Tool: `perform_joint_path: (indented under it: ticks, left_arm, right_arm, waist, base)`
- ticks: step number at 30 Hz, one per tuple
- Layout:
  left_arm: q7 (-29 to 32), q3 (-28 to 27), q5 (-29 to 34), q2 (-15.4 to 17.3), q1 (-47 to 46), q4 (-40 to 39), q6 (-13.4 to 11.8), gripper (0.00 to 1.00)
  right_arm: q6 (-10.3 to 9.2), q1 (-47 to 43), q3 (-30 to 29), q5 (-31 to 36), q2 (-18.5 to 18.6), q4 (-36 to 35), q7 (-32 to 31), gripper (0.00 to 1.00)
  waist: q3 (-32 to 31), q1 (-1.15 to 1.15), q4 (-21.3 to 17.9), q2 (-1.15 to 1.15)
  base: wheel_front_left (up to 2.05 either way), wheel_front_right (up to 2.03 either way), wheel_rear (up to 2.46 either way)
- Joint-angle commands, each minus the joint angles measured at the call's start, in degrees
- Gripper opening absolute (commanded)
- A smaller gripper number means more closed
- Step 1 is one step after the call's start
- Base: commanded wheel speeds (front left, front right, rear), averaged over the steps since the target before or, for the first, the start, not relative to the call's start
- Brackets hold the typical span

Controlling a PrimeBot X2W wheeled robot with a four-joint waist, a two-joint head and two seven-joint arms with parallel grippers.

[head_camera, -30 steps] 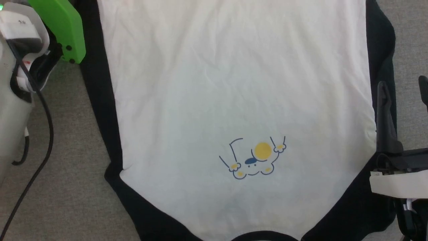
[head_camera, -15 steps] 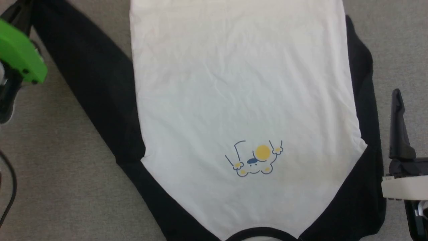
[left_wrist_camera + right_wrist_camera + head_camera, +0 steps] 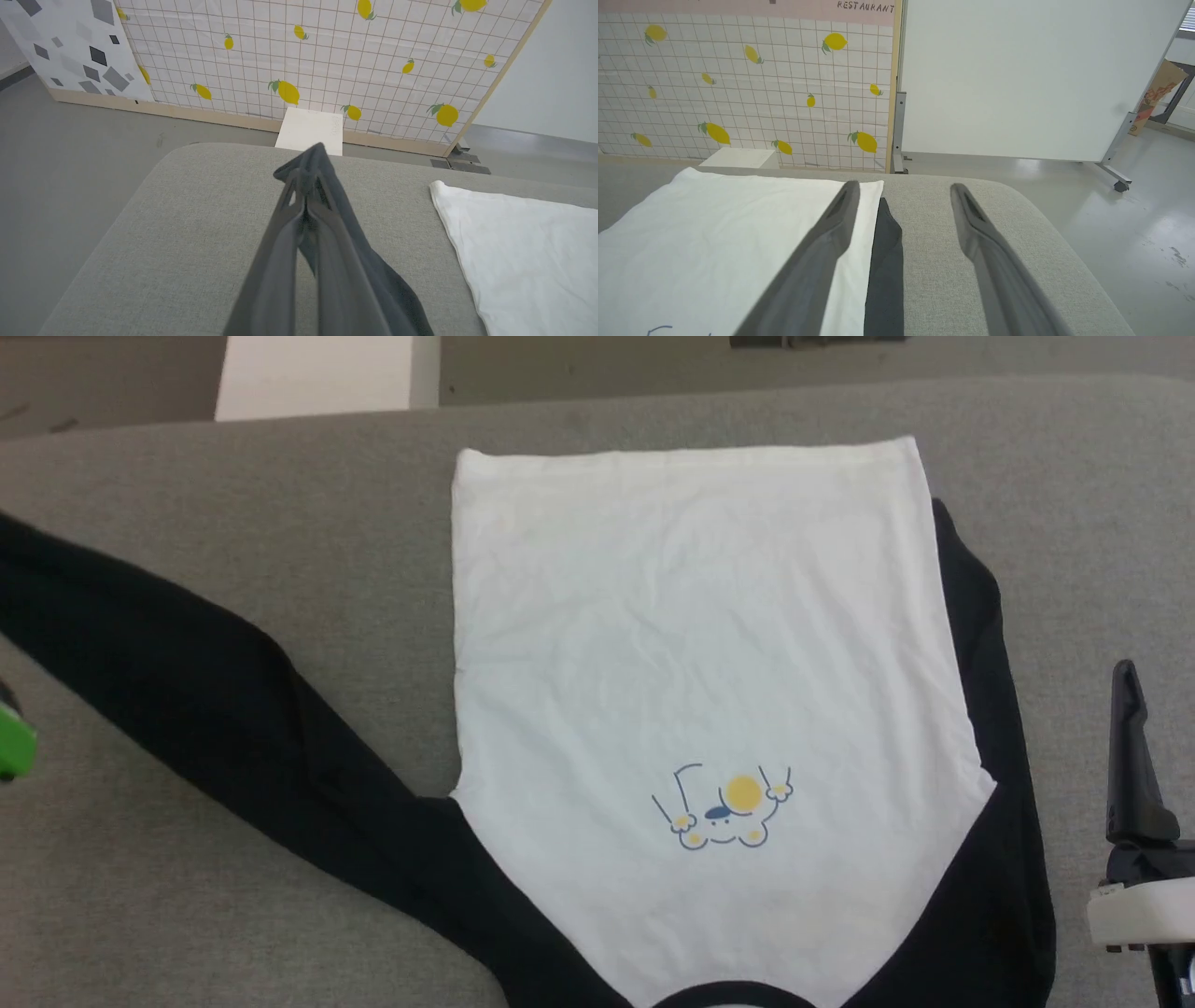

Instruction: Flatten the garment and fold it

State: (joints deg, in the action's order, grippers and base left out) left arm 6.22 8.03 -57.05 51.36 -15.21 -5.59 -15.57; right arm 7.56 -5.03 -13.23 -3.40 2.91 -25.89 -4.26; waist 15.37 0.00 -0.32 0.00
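Note:
The garment (image 3: 709,644) lies print-side up on a grey cushion (image 3: 308,523), its neckband at the near edge and its hem far. Its left black sleeve (image 3: 187,681) stretches diagonally out to the left. My left gripper (image 3: 308,161) is shut on the end of that sleeve (image 3: 387,289), which hangs from the fingers above the cushion; its green housing (image 3: 11,751) shows at the head view's left edge. My right gripper (image 3: 904,187) is open and empty, hovering over the garment's right edge, where the other black sleeve (image 3: 885,261) lies folded alongside the white body. One right finger (image 3: 1130,756) shows beside the shirt.
The cushion's rounded far edge (image 3: 196,149) drops to a grey floor. Beyond it stand a white box (image 3: 317,373), a lemon-patterned panel (image 3: 327,56) and a wheeled whiteboard (image 3: 1017,79). Bare cushion lies left and right of the shirt.
The head camera has pulled back, so more of the shirt shows. The left sleeve, earlier alongside the body, has been drawn out leftwards by the shut left gripper. The right gripper stays open.

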Motion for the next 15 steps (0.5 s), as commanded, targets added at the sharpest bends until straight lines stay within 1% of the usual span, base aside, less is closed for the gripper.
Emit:
perform_joint_path:
  ticks: [1, 7, 15]
  left_arm:
    - [-1.1, -1.7, -1.1, 0.9, 3.3, -1.2, -0.9, 0.0]
    - [-3.6, -9.4, -3.6, 2.6, 15.1, -5.7, -3.4, 0.0]
    - [-3.9, -16.0, -5.4, 3.3, 26.0, -12.1, -5.0, 0.0]
  right_arm:
    - [-0.08, -0.7, 0.0, -0.4, 0.0, -0.1, -0.3, 1.0]
    - [-0.08, -2.3, -0.2, -0.6, 0.0, -0.3, -0.9, 1.0]
    - [-0.08, -4.1, 0.2, -1.4, 0.0, -0.2, -1.5, 1.0]
  waist:
    - [-3.7, 0.0, 1.8, 0.0]
    - [-7.3, 0.0, 2.4, 0.0]
    - [-10.6, 0.0, 3.0, 0.0]
  base:
    - [0.0, 0.0, 0.0]
    - [0.0, 0.0, 0.0]
    - [0.0, 0.0, 0.0]
